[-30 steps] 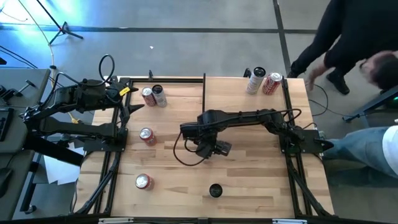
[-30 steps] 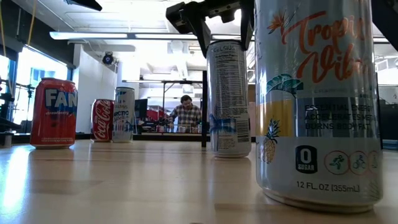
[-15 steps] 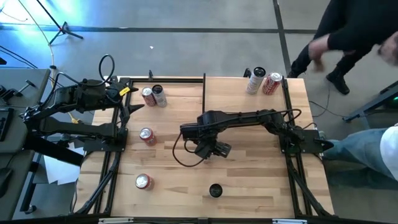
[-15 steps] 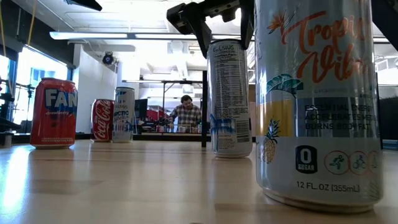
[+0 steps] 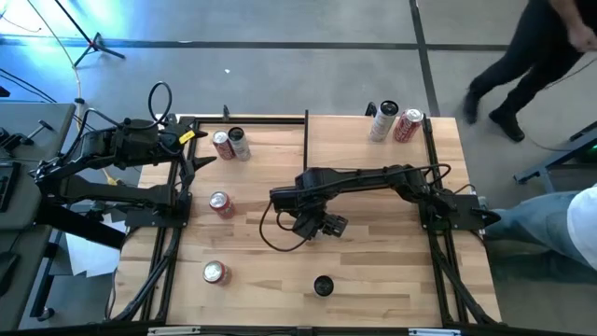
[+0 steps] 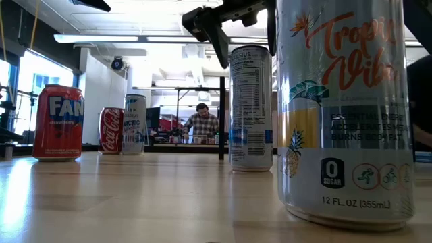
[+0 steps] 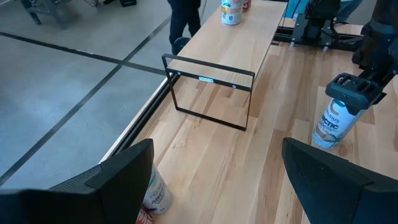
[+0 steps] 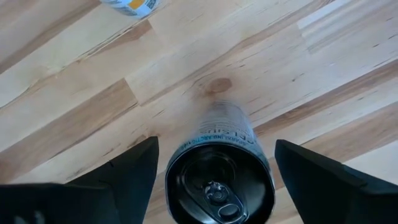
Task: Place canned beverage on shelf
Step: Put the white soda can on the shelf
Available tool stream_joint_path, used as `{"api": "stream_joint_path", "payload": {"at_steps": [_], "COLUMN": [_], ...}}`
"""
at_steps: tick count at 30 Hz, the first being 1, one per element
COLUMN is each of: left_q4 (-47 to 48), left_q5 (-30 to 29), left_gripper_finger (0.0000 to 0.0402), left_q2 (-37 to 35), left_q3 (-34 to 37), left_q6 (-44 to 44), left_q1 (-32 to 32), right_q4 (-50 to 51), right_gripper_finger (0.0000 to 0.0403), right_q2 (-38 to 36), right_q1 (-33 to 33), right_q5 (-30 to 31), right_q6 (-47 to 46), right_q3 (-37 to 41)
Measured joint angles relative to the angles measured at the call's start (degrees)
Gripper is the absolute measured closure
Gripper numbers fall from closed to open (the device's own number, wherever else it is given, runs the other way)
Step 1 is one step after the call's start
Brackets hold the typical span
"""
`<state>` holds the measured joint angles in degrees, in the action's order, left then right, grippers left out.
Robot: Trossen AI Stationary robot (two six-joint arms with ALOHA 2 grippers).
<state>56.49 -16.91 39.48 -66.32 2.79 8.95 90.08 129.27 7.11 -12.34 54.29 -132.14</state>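
Observation:
A tall silver-and-blue beverage can (image 6: 251,108) stands upright on its base in the middle of the table. My right gripper (image 8: 217,180) points down over it, open. Its fingers stand on either side of the can's top (image 8: 219,186), and a narrow gap shows on each side. Of the shelf I see a thin black frame (image 7: 208,93) standing on the table's far middle (image 5: 306,149). My left gripper (image 7: 217,180) waits open at the table's far left.
Two cans (image 5: 230,143) stand at the far left and two more (image 5: 394,121) at the far right. Red cans stand at the left (image 5: 221,203) and near left (image 5: 216,272). A pineapple-print can (image 6: 344,115) stands by the near edge. A person (image 5: 536,47) walks beyond the far right corner.
My right gripper has opened around the tall can's top and let go of it, staying over it in place. The can stands upright on the table where it was. The person beyond the table has moved away to the right.

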Motion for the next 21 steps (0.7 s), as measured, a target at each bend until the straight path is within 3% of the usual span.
{"api": "stream_joint_path", "payload": {"at_steps": [21], "left_q4": [0.0], "left_q5": [0.0], "left_gripper_finger": [0.0067], "left_q2": [0.0], "left_q3": [0.0], "left_q6": [0.0], "left_q1": [0.0], "right_q4": [0.0], "right_gripper_finger": [0.0094], "right_q2": [-0.2], "right_q1": [0.0], "right_q5": [3.3], "right_q6": [2.2], "right_q3": [-0.1]}}
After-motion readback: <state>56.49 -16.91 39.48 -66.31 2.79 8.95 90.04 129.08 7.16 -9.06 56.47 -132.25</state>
